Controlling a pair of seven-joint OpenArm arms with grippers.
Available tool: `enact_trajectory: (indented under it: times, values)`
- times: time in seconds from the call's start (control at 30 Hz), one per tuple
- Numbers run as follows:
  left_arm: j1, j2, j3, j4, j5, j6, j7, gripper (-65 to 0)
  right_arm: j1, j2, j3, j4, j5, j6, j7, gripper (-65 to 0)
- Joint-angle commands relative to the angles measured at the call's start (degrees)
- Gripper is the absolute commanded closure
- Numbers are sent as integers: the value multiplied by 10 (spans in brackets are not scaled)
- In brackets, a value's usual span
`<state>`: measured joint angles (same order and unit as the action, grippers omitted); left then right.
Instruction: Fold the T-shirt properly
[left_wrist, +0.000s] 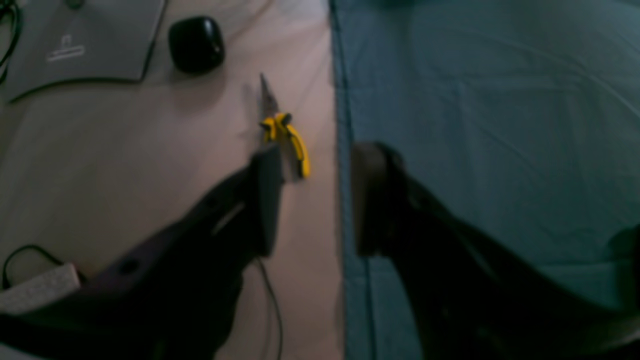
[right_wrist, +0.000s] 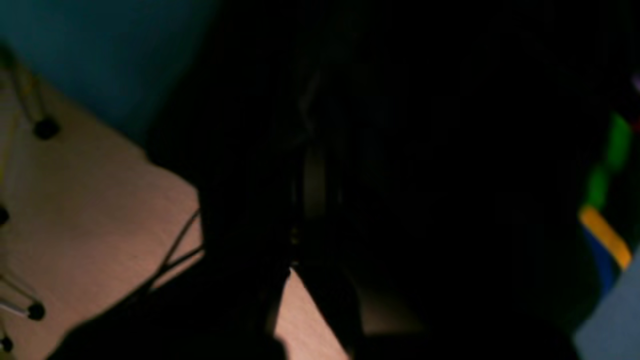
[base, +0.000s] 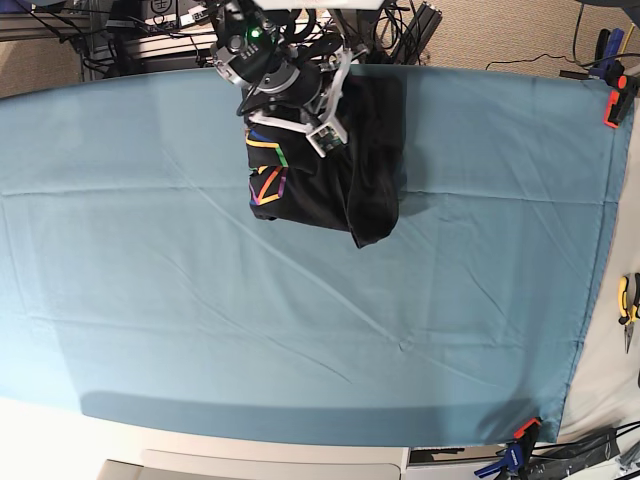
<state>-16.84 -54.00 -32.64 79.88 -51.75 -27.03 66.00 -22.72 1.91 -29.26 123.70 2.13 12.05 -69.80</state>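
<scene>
The black T-shirt (base: 370, 170) lies bunched at the far edge of the teal table cover (base: 300, 330), its rainbow print (base: 268, 175) facing up on its left side. My right gripper (base: 315, 130) is raised well above the table, over the shirt's upper middle part. In the right wrist view, black fabric (right_wrist: 450, 150) fills most of the frame, with the print (right_wrist: 605, 210) at the right edge. The jaws are dark there and look shut; a pinch of fabric cannot be made out. My left gripper (left_wrist: 320, 155) hangs open and empty over the cover's side edge, and does not show in the base view.
Yellow-handled pliers (left_wrist: 285, 135) lie on the bare table just beyond the left fingertips, with a black case (left_wrist: 196, 44) and a grey flat device (left_wrist: 85, 40) further off. Clamps (base: 612, 105) (base: 520, 430) pin the cover's right corners. Cables crowd the far edge.
</scene>
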Motion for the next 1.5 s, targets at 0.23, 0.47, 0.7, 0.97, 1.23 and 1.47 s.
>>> enact_trajectory:
  times: [0.23,0.47,0.7,0.97,1.23,1.47]
  values:
    - [-11,-19,-5,7,-8,-1,-15,-241,0,-2,0,11,62,37,46,0]
    - [-11,-19,-5,7,-8,-1,-15,-241,0,-13,0,11,159,127,54,0]
    - [-11,-19,-5,7,-8,-1,-15,-241,21,-17,0,11,125,148,79,0]
    - [-11,-19,-5,7,-8,0,-15,-241,101,-51,0,3,-134,-44,131,0]
    - [-11,-19,-5,7,-8,0,-15,-241,182,-56,1,-185,-203,-110,151,0]
    - [-11,-19,-5,7,-8,0,-15,-241,216,-91,-2,-247,-172,-99,146,0]
